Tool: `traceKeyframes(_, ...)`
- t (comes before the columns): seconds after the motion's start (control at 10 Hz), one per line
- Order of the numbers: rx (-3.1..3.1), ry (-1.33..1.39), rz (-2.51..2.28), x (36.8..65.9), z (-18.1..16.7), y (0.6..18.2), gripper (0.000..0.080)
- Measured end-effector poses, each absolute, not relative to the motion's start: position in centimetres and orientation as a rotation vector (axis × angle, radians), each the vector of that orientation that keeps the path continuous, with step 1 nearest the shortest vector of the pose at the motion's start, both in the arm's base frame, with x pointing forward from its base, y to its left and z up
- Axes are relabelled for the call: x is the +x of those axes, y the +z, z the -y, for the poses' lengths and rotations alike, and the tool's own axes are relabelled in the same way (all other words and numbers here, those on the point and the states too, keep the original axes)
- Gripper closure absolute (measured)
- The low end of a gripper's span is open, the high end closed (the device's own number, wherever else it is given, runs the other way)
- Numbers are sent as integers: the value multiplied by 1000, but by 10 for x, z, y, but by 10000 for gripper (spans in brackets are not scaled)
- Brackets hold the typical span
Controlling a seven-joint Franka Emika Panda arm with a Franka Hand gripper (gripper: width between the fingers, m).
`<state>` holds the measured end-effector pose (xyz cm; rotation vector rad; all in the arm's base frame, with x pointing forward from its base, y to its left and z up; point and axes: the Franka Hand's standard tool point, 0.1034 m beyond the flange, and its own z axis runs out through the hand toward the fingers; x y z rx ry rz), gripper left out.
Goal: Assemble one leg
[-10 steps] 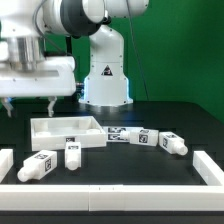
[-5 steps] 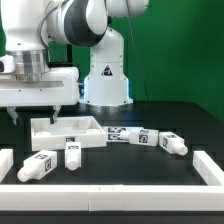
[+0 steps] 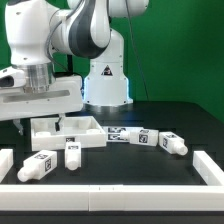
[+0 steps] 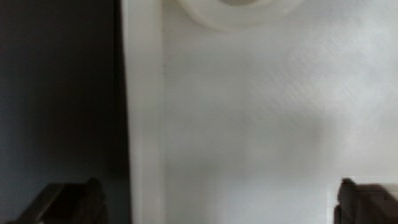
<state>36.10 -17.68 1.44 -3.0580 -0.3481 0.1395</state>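
Note:
My gripper (image 3: 40, 124) is open and hangs just above the left end of the large white tray-shaped panel (image 3: 68, 131) in the exterior view. In the wrist view the panel (image 4: 249, 120) fills most of the picture. The two dark fingertips (image 4: 71, 200) stand wide apart, one over the panel and one past its edge over the black table, with the gripper (image 4: 221, 195) empty. Two legs lie in front of the panel, one (image 3: 38, 165) on its side and one (image 3: 73, 153) beside it. Two more legs (image 3: 152, 138) (image 3: 175, 144) lie at the exterior view's right.
Another small tagged white part (image 3: 120, 133) lies next to the panel's right end. A low white rail (image 3: 110, 186) runs along the front of the black table, with short rails at the left (image 3: 5, 160) and right (image 3: 210, 166). The robot's base (image 3: 105, 85) stands behind.
The arm has come down and shifted toward the exterior view's right, bringing the open gripper from above the table's left side to just over the panel's left end. The parts have not moved.

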Motion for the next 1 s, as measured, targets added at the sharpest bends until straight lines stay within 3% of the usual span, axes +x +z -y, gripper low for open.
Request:
traceKeyframes(0.4,-3058,141,348,361,177,14,151)
traceKeyframes(0.7,-3058,141,348,361,177,14,552)
traceKeyframes(0.8,-3058,141,348,361,177,14,552)
traceKeyframes(0.9,-3058,141,348,361,177,14,723)
traceKeyframes(1.0,-3057,143,348,360,177,14,747)
